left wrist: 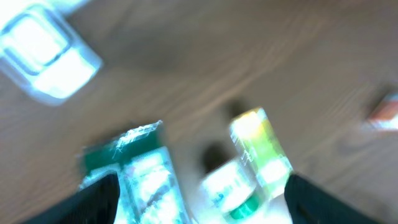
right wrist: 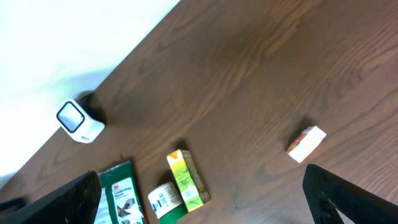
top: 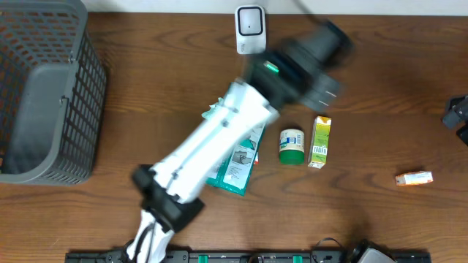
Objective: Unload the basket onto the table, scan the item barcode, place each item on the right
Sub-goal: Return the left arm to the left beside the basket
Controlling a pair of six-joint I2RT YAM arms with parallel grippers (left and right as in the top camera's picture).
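- Scanner [top: 250, 29] first: we see the little white unit standing upright at the far edge of the bench [top: 168, 73], its window facing the middle of the bench.
- Things to scan lie in a loose row nearer the robot. That's a green pouch [top: 238, 174], a green-lidded jar [top: 292, 145] and a yellow-green juice carton [top: 319, 142].
- The jar lies on its side just beside the carton, with a thin gap showing from overhead.
- The carton lies flat, and we can make out a barcode on its near end (too small for us to read, of course).
- The pouch lies flat on the jar's left, partly hidden under the left arm [top: 219, 139] in the overhead view.
- A small orange box [top: 414, 177] sits on its own, well apart towards the right side.
- Left jaws: spread wide and holding nothing. They hang over the bench above the jar and carton. The left wrist view is badly smeared, but we see both dark fingers [left wrist: 99, 199] at the frame's bottom corners, with the jar and carton showing between them.
- Right jaws: fully open and holding nothing too. That arm is up high at the right edge of the bench, looking down on the whole row.
- A grey mesh basket [top: 80, 109] sits at the far left corner.
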